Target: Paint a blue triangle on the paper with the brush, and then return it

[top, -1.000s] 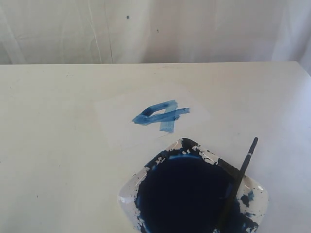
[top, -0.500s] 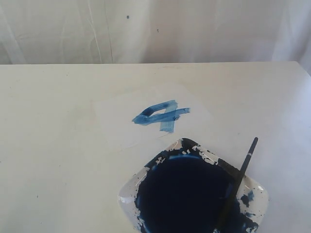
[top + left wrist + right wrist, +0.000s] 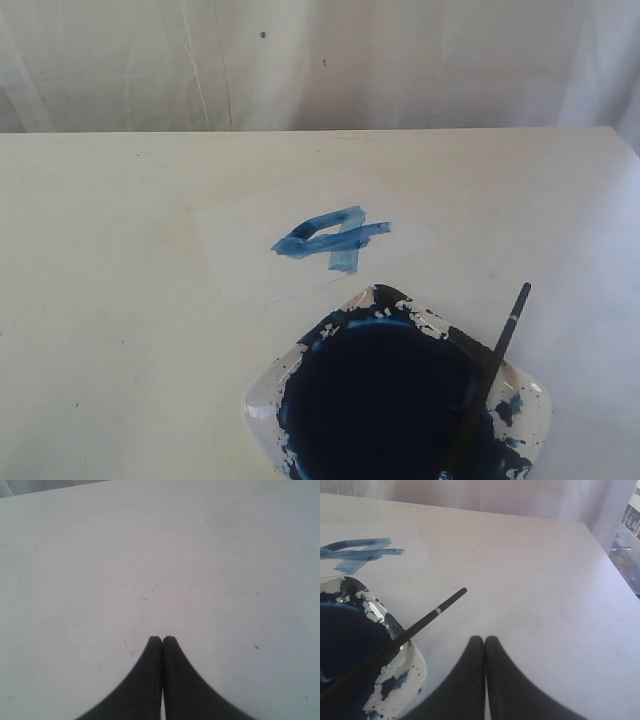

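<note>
The blue triangle [image 3: 330, 238], a streaky outline like a slanted "4", lies on the white paper [image 3: 250, 250] at mid-table; the right wrist view shows it too [image 3: 360, 552]. The brush [image 3: 495, 365] rests across the paint dish [image 3: 530, 400], its handle end poking over the rim onto the table and its bristles hidden in the paint. In the right wrist view the brush [image 3: 420, 625] lies free, apart from my right gripper [image 3: 484, 639], which is shut and empty over bare table. My left gripper [image 3: 162, 640] is shut and empty over bare table. Neither gripper shows in the exterior view.
The white dish holds a large dark-blue pool of paint [image 3: 385, 400] at the table's near edge, just in front of the paper. A pale curtain [image 3: 320, 60] hangs behind the table's far edge. The table's right edge [image 3: 612, 570] shows in the right wrist view.
</note>
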`<state>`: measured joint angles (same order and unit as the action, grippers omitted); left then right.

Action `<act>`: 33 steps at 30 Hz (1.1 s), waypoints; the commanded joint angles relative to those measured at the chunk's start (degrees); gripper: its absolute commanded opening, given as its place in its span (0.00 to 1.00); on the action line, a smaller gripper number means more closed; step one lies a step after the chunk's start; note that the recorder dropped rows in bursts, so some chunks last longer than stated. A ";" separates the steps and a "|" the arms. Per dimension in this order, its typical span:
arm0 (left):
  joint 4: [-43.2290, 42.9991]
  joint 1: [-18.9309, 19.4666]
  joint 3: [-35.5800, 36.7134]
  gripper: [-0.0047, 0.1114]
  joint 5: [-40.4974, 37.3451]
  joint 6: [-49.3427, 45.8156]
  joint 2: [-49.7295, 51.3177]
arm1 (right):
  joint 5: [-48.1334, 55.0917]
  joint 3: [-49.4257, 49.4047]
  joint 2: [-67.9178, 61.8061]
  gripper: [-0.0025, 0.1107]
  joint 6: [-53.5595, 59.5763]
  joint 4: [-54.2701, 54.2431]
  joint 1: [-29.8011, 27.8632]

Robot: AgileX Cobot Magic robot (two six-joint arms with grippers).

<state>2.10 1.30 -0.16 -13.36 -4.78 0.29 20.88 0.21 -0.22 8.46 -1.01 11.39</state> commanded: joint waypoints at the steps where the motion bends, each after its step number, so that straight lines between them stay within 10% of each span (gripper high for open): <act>1: 0.41 -0.01 0.16 0.04 0.05 -0.07 -0.29 | -0.47 -0.21 0.22 0.02 0.28 0.09 -1.79; 33: 0.41 -0.01 0.16 0.04 0.05 -0.07 -0.29 | -0.47 -0.21 0.22 0.02 0.28 0.09 -6.37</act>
<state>2.10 1.30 -0.16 -13.36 -4.78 0.29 20.88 0.12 -0.22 8.46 -1.01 5.23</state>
